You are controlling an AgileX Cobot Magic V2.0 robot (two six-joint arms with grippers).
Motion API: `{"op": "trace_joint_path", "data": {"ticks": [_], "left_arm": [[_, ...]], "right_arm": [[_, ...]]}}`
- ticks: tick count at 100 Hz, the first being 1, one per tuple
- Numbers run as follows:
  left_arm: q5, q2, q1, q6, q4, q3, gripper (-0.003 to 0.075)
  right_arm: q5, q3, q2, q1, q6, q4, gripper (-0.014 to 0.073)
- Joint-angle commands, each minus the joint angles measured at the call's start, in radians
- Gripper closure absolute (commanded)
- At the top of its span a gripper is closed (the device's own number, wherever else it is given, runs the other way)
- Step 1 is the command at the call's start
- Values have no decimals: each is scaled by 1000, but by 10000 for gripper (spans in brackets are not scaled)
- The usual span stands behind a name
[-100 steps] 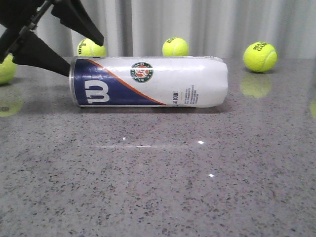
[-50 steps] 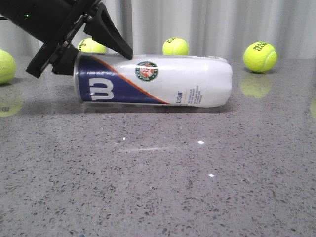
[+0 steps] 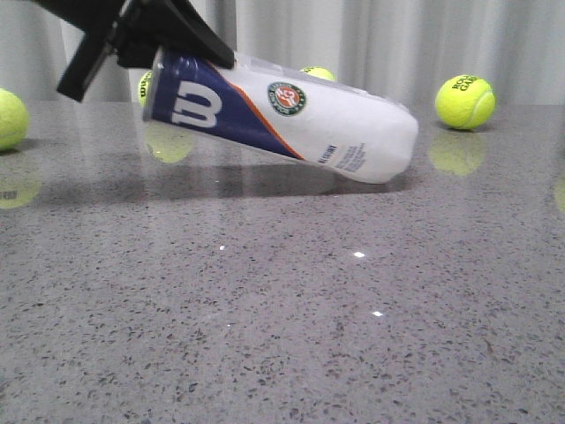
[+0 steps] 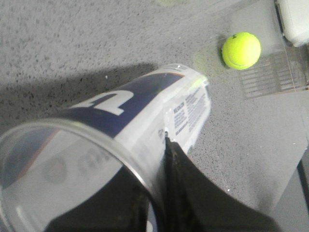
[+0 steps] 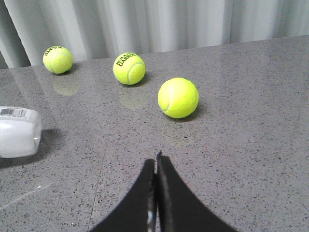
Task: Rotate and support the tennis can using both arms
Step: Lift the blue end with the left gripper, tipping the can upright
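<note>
The left gripper (image 3: 154,40) clamps the rim of the tennis can (image 3: 282,119), lifting that end while the far end rests on the worktop (image 3: 282,336). The right gripper (image 5: 156,166) hangs closed and empty, open worktop around it.

The tennis can (image 3: 281,118) lies tilted on the table (image 3: 282,336) — its nine o'clock end raised, three o'clock end touching. One tennis ball (image 3: 465,101) sits behind at two o'clock — another (image 3: 11,118) at nine.
</note>
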Motion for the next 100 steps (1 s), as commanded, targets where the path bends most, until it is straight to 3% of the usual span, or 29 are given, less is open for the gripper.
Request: {"op": "trace_joint_path", "data": {"ticks": [1, 19, 34, 59, 100], "left_arm": [[-24, -88, -5, 24, 31, -20, 741], [74, -177, -5, 5, 182, -107, 741], [215, -190, -11, -95, 320, -264, 741], [450, -186, -88, -304, 685, -475, 741], [450, -126, -254, -379, 814, -482, 741]], "right_arm": [[-83, -21, 11, -6, -6, 0, 659], [-83, -21, 11, -6, -6, 0, 659], [-83, -21, 11, -6, -6, 0, 659], [-83, -21, 11, -6, -6, 0, 659], [-83, -21, 11, -6, -6, 0, 659]]}}
